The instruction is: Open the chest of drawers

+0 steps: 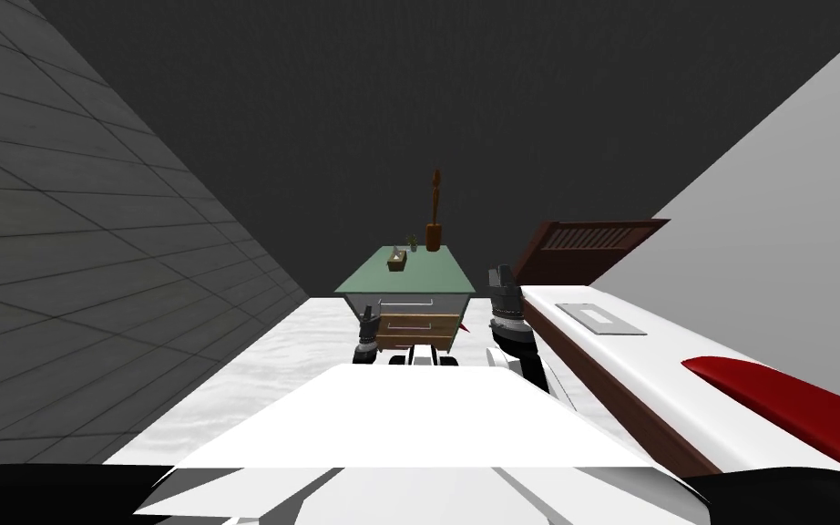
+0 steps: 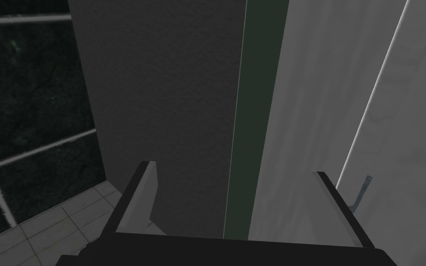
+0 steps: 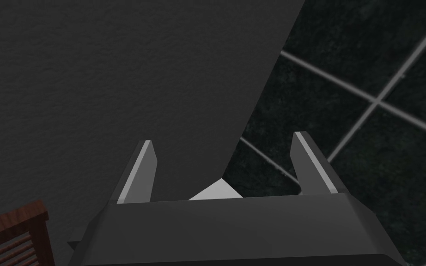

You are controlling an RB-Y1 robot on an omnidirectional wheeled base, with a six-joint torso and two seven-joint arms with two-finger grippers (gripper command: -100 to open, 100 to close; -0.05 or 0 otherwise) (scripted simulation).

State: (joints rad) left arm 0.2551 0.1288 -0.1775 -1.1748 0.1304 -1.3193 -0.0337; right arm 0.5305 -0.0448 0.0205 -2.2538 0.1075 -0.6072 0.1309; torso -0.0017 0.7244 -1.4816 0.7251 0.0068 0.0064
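Chest of drawers (image 1: 404, 273) has three drawers (image 1: 407, 308); left gripper (image 2: 235, 168) and right gripper (image 3: 223, 137) hold jaws open.

Dark ribbed wrists (image 1: 365, 339), thin light grey blade fingers (image 2: 145, 198) (slanted tips), black boxy gripper bodies (image 3: 235, 231)

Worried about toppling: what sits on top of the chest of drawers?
On its green top, toward the far end: a brown box, a small plant, a tall brown vase. Anything behind them is hidden.

Matt green top on the chest of drawers (image 1: 420, 279), pale wood on its lower drawer fronts (image 1: 436, 339); dark reddish wood on the headboard (image 1: 591, 244).
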